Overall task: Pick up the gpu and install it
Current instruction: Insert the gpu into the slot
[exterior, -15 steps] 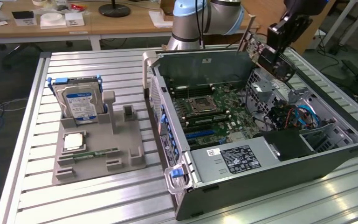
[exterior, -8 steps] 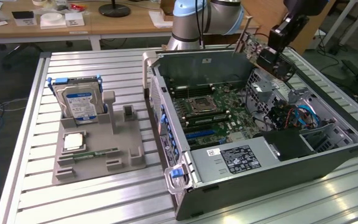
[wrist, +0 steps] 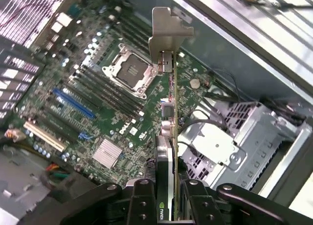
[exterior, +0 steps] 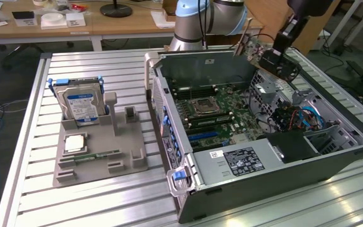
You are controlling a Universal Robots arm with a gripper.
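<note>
The gpu (exterior: pixel 264 53) hangs tilted in the air above the far right corner of the open computer case (exterior: pixel 257 165). It is a green board with a black cooler. My gripper (exterior: pixel 281 43) is shut on it from above. In the wrist view the gpu (wrist: pixel 168 117) runs edge-on away from my gripper (wrist: pixel 167 201), whose black fingers (wrist: pixel 142 203) press on both faces. Its silver end bracket (wrist: pixel 168 32) points away from me. Below it lies the motherboard (wrist: pixel 98 107) with the CPU socket (wrist: pixel 129 71) and a blue slot (wrist: pixel 73 102). The card is well above the board, touching nothing.
A silver drive cage (wrist: pixel 220 146) and blue cables (exterior: pixel 307 118) sit inside the case on the exterior view's right. On the slatted table at the exterior view's left, a grey holder (exterior: pixel 115 161) carries a hard drive (exterior: pixel 81 105), a processor chip (exterior: pixel 74 142) and a memory stick (exterior: pixel 96 155).
</note>
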